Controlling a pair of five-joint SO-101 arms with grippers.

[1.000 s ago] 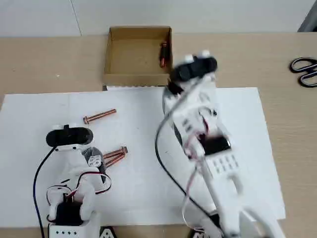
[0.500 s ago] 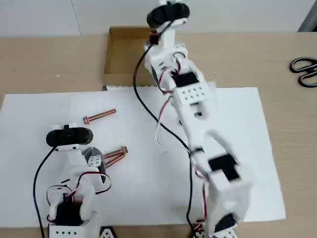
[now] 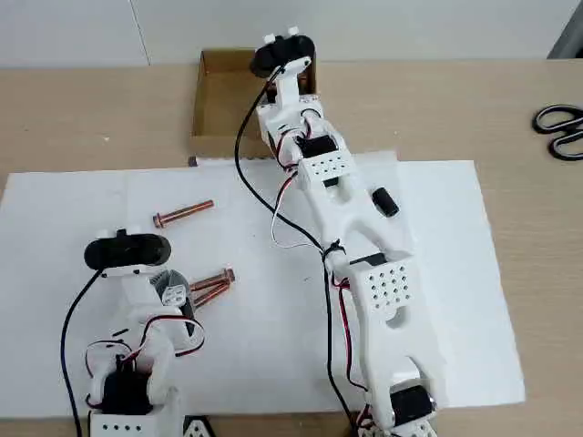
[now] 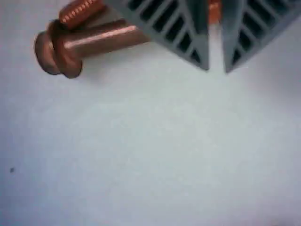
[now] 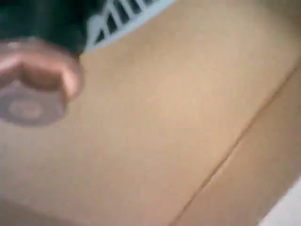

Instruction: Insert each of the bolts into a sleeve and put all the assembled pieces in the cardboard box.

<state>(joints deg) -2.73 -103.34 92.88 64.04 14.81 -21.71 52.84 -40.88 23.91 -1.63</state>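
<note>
My right arm stretches over the cardboard box [image 3: 219,100], and its gripper [image 3: 293,89] hangs inside it. In the right wrist view that gripper [image 5: 80,28] is shut on a copper bolt [image 5: 40,70] just above the box floor [image 5: 178,117]. My left gripper [image 3: 173,293] rests on the white paper with its fingers shut to a thin slit [image 4: 215,52]. They lie over the shafts of two copper pieces [image 3: 211,286], one with its head and the other with its threaded end pointing away from the gripper. A third bolt [image 3: 182,214] lies loose farther back on the paper.
White paper [image 3: 109,200] covers most of the wooden table. Scissors [image 3: 560,127] lie at the far right edge. The right arm's long body [image 3: 364,264] crosses the middle of the sheet.
The right arm has swung forward from over the paper's back edge to above the box, carrying its bolt. The left arm has stayed still.
</note>
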